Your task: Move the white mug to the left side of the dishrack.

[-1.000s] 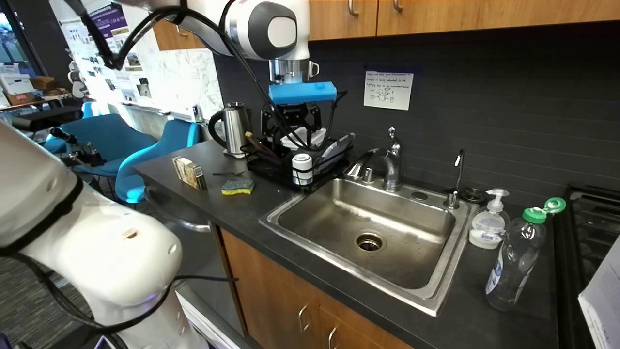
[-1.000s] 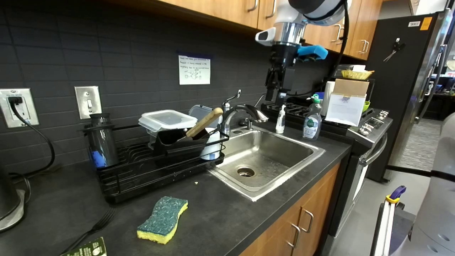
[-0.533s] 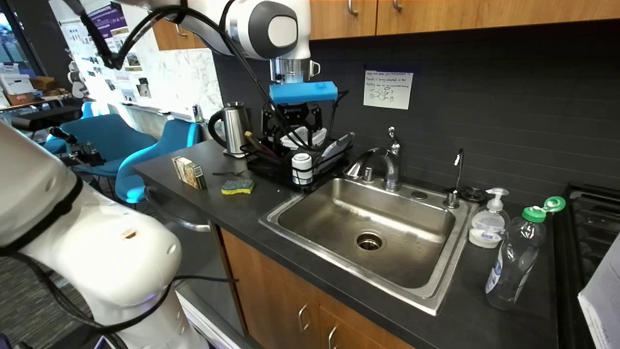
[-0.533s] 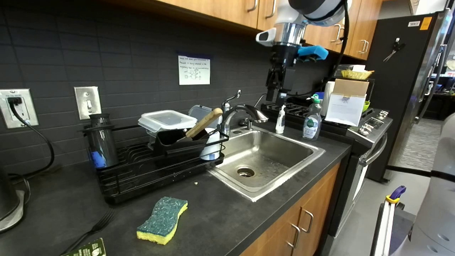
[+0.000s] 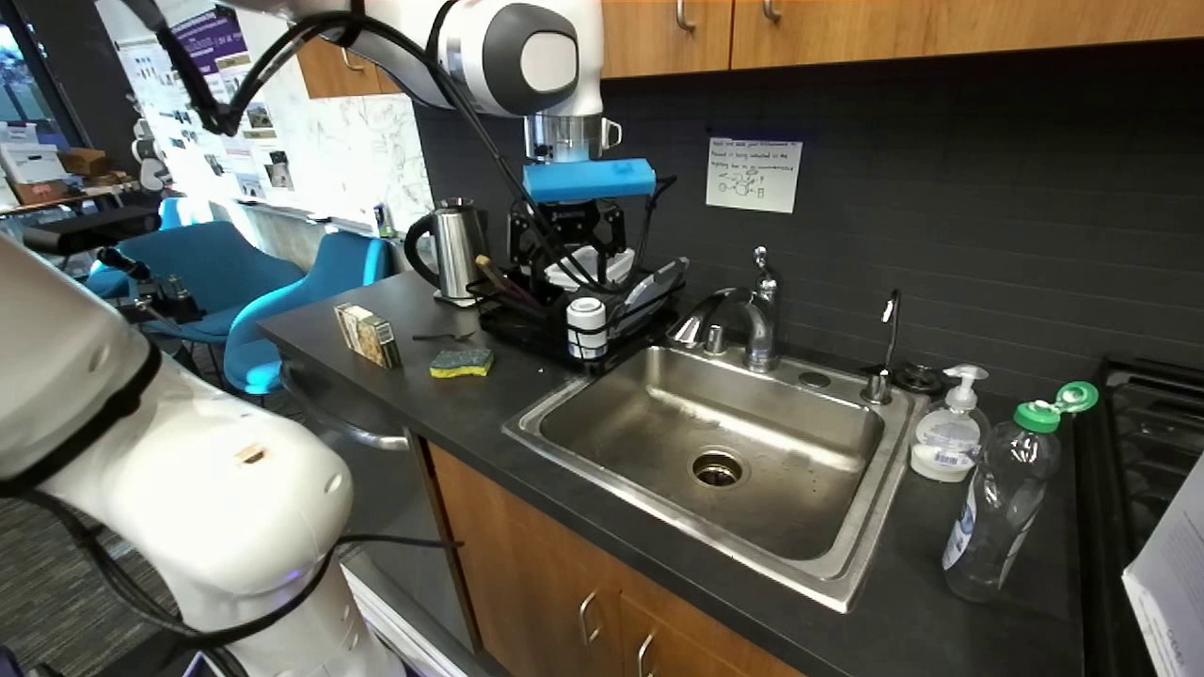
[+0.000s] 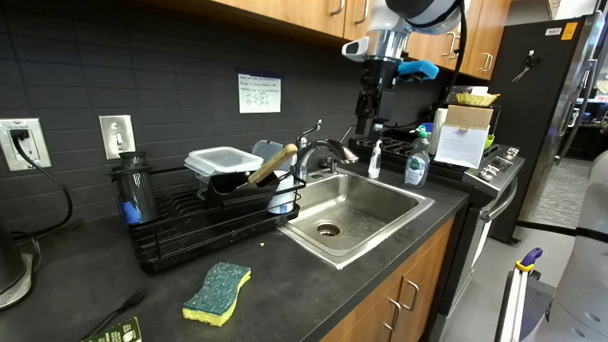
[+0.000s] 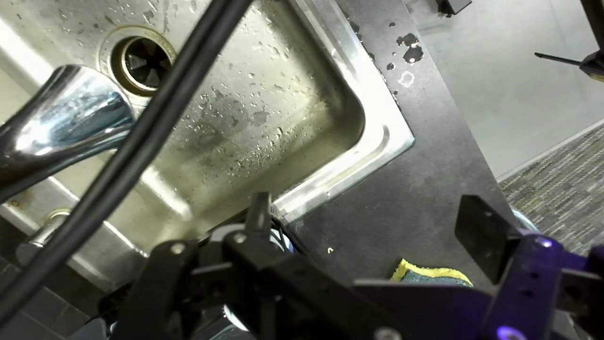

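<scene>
A strip of dark grey countertop (image 6: 285, 289) is shown before the black wire dishrack (image 6: 213, 241) in an exterior view; the white cylindrical mug (image 6: 283, 198) is partly hidden by a black utensil holder (image 6: 242, 202). In an exterior view, the mug is seen at the rack's end, beside a stainless-steel sink (image 5: 658, 423). In the wrist view, the sink is partly covered by black cables (image 7: 155, 115) and a chrome faucet (image 7: 75, 111); the black gripper (image 7: 365, 219) is spread wide.

Mug (image 5: 587, 320): wht. Dishrack (image 6: 209, 244): blk. Gripper (image 7: 370, 224): blk, violet tint one side, wrist view. Sponge (image 6: 218, 289): two-tone, dk grn/ylw. Sink (image 5: 790, 489): silver-gry. Upper cabinets (image 5: 941, 28): lt brn, wood grain. Chair (image 5: 202, 263): blue. Wall note (image 6: 260, 93): wht w/ dk writing. Countertop (image 6: 294, 285): dk gry. Backsplash (image 6: 190, 118): dk gry, tile grid. Carpet (image 7: 566, 189): gry/tan, streaked.
</scene>
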`<move>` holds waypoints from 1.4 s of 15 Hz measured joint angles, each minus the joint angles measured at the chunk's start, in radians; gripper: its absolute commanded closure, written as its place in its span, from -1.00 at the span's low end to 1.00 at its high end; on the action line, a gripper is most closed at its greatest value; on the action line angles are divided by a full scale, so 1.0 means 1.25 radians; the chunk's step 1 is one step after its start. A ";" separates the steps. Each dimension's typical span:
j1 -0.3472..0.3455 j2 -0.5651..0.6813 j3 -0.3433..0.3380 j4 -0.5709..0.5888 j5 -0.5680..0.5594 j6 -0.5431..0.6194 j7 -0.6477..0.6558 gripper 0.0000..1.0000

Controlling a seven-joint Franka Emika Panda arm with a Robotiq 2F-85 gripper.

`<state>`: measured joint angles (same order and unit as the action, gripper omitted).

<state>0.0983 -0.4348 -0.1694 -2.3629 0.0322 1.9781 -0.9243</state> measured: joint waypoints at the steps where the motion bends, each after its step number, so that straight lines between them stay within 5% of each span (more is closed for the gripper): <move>1: 0.000 0.000 0.000 0.000 0.000 0.000 0.000 -1.00; 21: 0.001 0.107 0.036 0.031 0.000 0.108 -0.057 -1.00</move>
<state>0.0997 -0.3007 -0.1243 -2.3243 0.0317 2.1138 -0.9962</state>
